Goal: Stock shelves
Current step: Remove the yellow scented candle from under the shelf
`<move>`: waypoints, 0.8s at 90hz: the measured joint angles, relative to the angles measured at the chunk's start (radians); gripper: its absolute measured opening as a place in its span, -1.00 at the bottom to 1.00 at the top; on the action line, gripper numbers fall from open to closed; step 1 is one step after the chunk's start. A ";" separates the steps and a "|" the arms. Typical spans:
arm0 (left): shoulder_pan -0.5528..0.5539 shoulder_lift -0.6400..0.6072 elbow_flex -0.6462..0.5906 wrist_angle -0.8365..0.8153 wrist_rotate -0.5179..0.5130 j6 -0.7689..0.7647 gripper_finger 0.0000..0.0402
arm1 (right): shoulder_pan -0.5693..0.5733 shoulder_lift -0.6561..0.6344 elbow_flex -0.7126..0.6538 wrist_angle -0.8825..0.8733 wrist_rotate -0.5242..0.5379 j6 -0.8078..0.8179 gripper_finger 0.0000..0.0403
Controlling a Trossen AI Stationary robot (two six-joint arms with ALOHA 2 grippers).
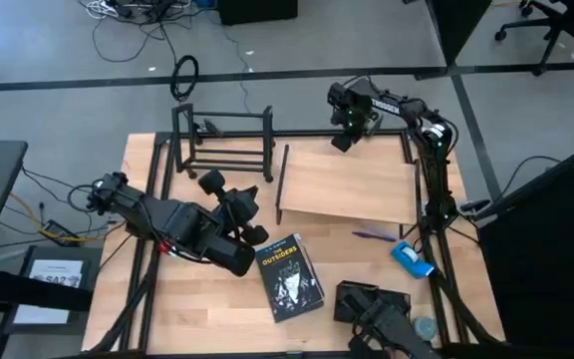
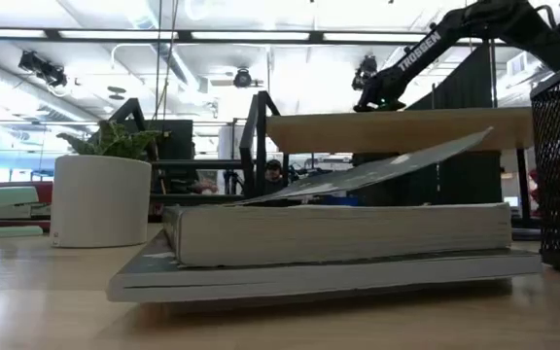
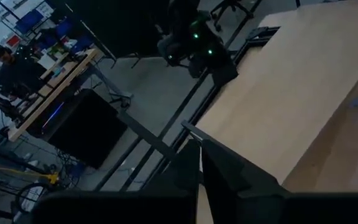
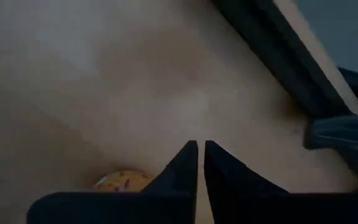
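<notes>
The black tube-frame rack [image 1: 222, 140] stands at the table's far left. The wood plank shelf [image 1: 347, 184] stands right of it on black legs and also shows in the low view [image 2: 397, 126]. A black paperback book [image 1: 289, 276] lies flat on the table in front of them, cover up. My left gripper [image 1: 252, 214] hovers shut by the plank shelf's left end, holding nothing [image 3: 199, 168]. My right gripper [image 1: 344, 140] hangs shut over the table's far edge behind the plank shelf. In its own view [image 4: 201, 155] a small yellow thing [image 4: 123, 180] lies just below.
A purple pen [image 1: 374, 235] and a blue object [image 1: 412, 257] lie right of the book. A black mesh organizer [image 1: 372, 304] stands at the near edge. In the low view a white plant pot [image 2: 100, 199] stands at the left.
</notes>
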 joint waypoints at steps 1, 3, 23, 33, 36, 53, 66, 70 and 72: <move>0.000 0.000 0.000 0.000 0.000 0.000 -1.00 | 0.000 0.000 -0.004 0.001 -0.002 0.000 -1.00; 0.000 0.000 0.000 0.000 0.000 0.000 -1.00 | 0.000 0.000 -0.013 0.001 -0.010 0.000 -1.00; 0.000 0.000 0.000 -0.001 0.000 0.000 -1.00 | 0.003 0.000 -0.121 -0.041 -0.208 -0.068 -1.00; 0.000 0.000 0.000 -0.001 0.000 0.000 -1.00 | 0.020 0.001 -0.144 -0.086 -0.399 -0.150 -1.00; 0.000 0.000 0.000 -0.001 0.000 0.000 -1.00 | 0.029 0.001 -0.146 -0.107 -0.442 -0.168 -1.00; 0.000 0.000 0.000 -0.001 0.000 0.000 -1.00 | 0.066 -0.006 -0.146 -0.106 -0.430 -0.233 -1.00; 0.000 0.000 0.000 -0.001 0.000 0.000 -1.00 | 0.058 -0.044 -0.145 -0.030 -0.391 -0.207 -1.00; 0.000 0.000 0.000 -0.002 -0.001 0.000 -1.00 | 0.051 -0.055 -0.143 -0.003 -0.368 -0.195 -1.00; 0.000 0.000 0.000 -0.002 0.000 0.000 -1.00 | 0.047 -0.062 -0.142 0.008 -0.355 -0.189 -1.00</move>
